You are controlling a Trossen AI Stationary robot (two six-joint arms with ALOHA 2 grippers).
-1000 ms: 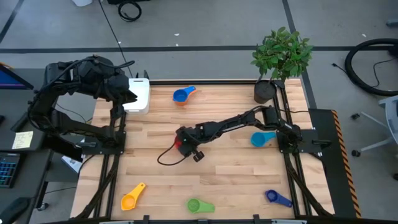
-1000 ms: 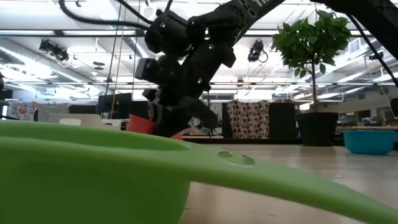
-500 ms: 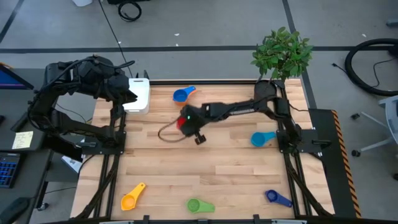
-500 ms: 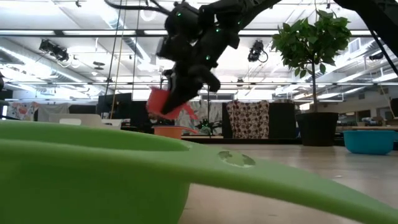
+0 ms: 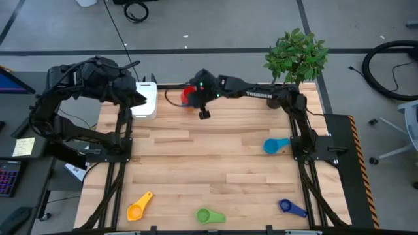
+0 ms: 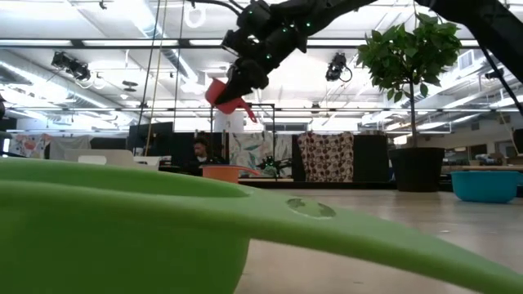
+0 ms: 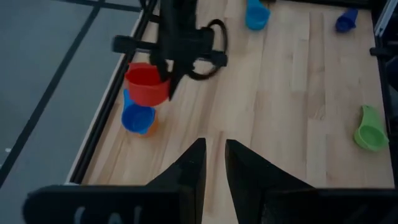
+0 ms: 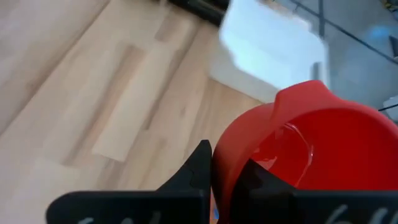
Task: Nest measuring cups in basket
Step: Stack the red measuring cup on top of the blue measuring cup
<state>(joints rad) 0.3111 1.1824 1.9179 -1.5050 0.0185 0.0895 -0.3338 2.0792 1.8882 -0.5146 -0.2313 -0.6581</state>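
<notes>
From above, the right gripper reaches across the far edge of the table, clamped on the red cup, just beside the white basket. The left gripper waits over the basket's left edge; its fingers are slightly apart. On the table I count a light blue cup, a dark blue cup, a green cup and a yellow cup, one of each.

At table height, the red cup hangs high in the air, tilted, with an orange cup sitting on the table far below and the green cup filling the foreground.

The left wrist camera shows a blue cup nested on something orange, directly beneath the red one (so seven cups in all, counting both).

The right wrist camera shows the fingers pinching the red rim, the basket beyond.

The risks, as I judge them: the grip is on a thin rim, so the cup could swing or slip out; the waiting arm crowds the basket, so a collision is possible; a tilted release may land the cup on the basket's wall.
</notes>
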